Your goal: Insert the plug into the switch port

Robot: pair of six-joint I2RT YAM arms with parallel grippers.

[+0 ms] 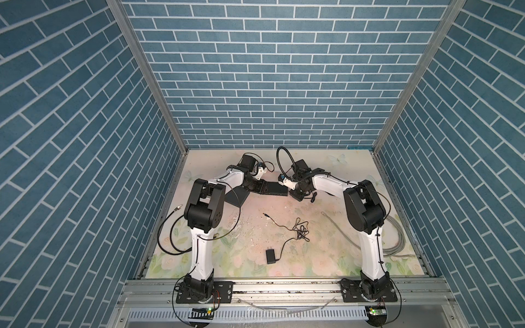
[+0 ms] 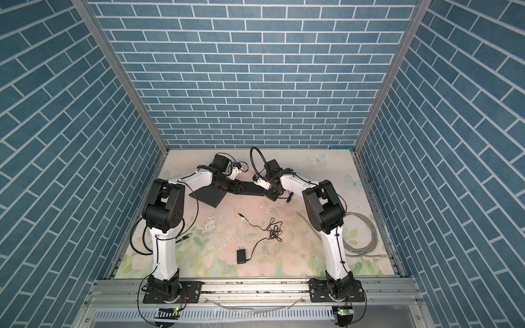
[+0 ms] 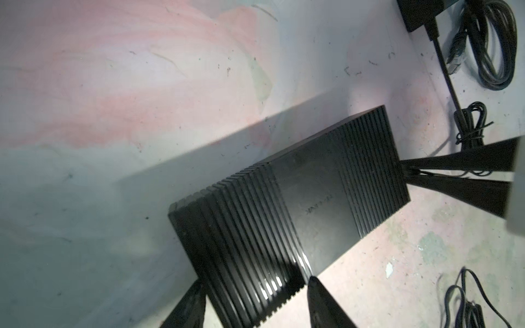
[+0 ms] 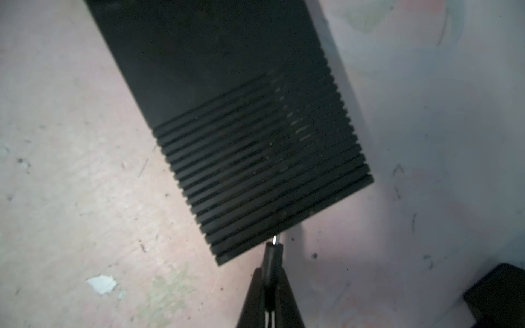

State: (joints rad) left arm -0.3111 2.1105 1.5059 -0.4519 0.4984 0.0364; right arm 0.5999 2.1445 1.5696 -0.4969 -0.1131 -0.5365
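Right tool point(image 4: 270, 271) pinches plug point(image 4: 273, 252), tip at switch point(image 4: 241, 127) right end; left tool point(image 3: 254, 279) is part open at its left end.

White links point(image 1: 203, 250), black joints point(image 1: 204, 201), black cables point(image 1: 277, 159)

Glossy ribbed black plastic switch point(image 3: 289, 204); metal-tipped plug point(image 4: 272, 254); scuffed matt table point(image 3: 113, 85).
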